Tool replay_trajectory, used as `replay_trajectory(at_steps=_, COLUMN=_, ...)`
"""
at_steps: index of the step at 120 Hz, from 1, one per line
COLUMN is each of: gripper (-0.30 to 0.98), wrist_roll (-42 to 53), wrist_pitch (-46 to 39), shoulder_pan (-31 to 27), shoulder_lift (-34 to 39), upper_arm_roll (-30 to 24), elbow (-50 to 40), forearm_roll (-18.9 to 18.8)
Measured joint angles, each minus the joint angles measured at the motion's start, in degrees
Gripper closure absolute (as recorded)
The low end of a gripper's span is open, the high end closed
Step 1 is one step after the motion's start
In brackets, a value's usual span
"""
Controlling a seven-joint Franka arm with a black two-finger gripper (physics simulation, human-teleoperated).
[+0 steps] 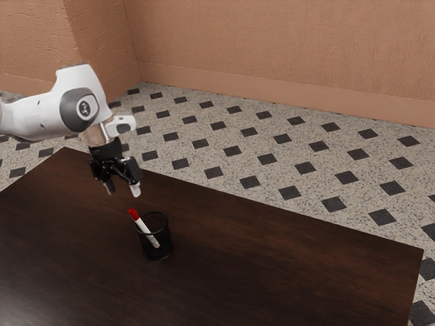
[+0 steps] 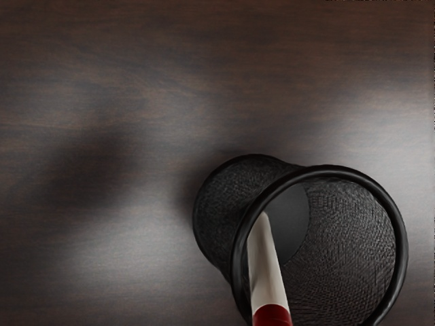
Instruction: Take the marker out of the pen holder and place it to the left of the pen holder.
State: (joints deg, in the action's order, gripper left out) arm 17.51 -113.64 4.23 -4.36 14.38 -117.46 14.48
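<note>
Gripper (image 1: pixel 122 191): open, its two fingers apart and pointing down, nothing between them.
Marker (image 1: pixel 145 227): below the gripper, inside the pen holder; it has a white barrel and a red end. It leans, with the red end uppermost, poking out past the rim on the gripper's side.
Pen holder (image 1: pixel 164 244): black mesh cup with a round rim, upright below the gripper and toward the exterior view's right of it.
Table (image 1: pixel 272 265): dark brown wood, beneath both the gripper and the pen holder.
Floor (image 1: pixel 272 142): speckled pale stone with dark diamonds, beyond the table from the gripper.
Wall (image 1: pixel 285 51): orange-tan, farthest from the gripper.
</note>
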Motion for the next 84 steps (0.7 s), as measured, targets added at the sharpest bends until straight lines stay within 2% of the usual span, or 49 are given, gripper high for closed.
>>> replay_trajectory(at_steps=38, gripper=0.00, wrist_roll=1.43, wrist_pitch=-6.60, shoulder_pan=0.80, shoulder_lift=-1.28, upper_arm_roll=-1.36, elbow=-5.29, forearm_roll=5.93)
replay_trajectory(at_steps=84, gripper=0.02, wrist_roll=2.47, wrist_pitch=-8.52, shoulder_pan=0.53, shoulder_lift=-0.46, upper_arm_roll=-1.37, elbow=-7.91, forearm_roll=7.13)
